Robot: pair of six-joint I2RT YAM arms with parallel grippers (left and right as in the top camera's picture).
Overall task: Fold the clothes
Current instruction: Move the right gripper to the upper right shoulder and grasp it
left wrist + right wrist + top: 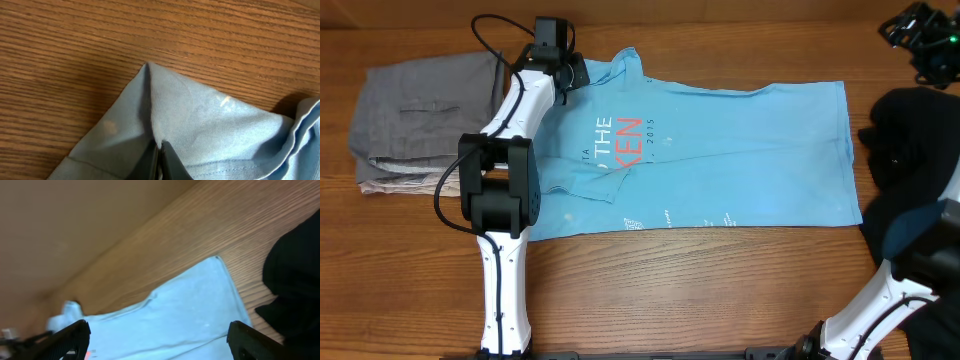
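Furthest out on the left gripper's [570, 72] left side lie the grey trousers [420, 110], folded on top of a beige garment [390, 183] whose edge peeks out underneath. The right edge of that stack lies under the arm. The left gripper itself sits at the far upper corner of the light blue T-shirt [740, 160], over the sleeve. In the wrist view its fingers [167, 162] are pressed together on a raised ridge of the blue cloth, so the gripper is closed and pinching the shirt. Ahead of the fingertips the fabric runs to a pointed corner, with open wood grain beyond it and to both sides. A stitched hem crosses just below the fingers, and a rolled edge bunches up at their right.

From that gripper the shirt spreads rightward, mostly flat, with the white and red-orange lettering [620, 140] close by and slightly creased. The long near edge is straight, with a broad band of free table in front of it.

The right gripper [159, 337] hangs above the shirt's far-right end, its two fingers spread wide with nothing between them. Beneath it the shirt's corner edge lies flat, with bare wood beyond. On its right is the black garment [910, 140], heaped just beside the shirt's edge — a sliver of wood shows between them
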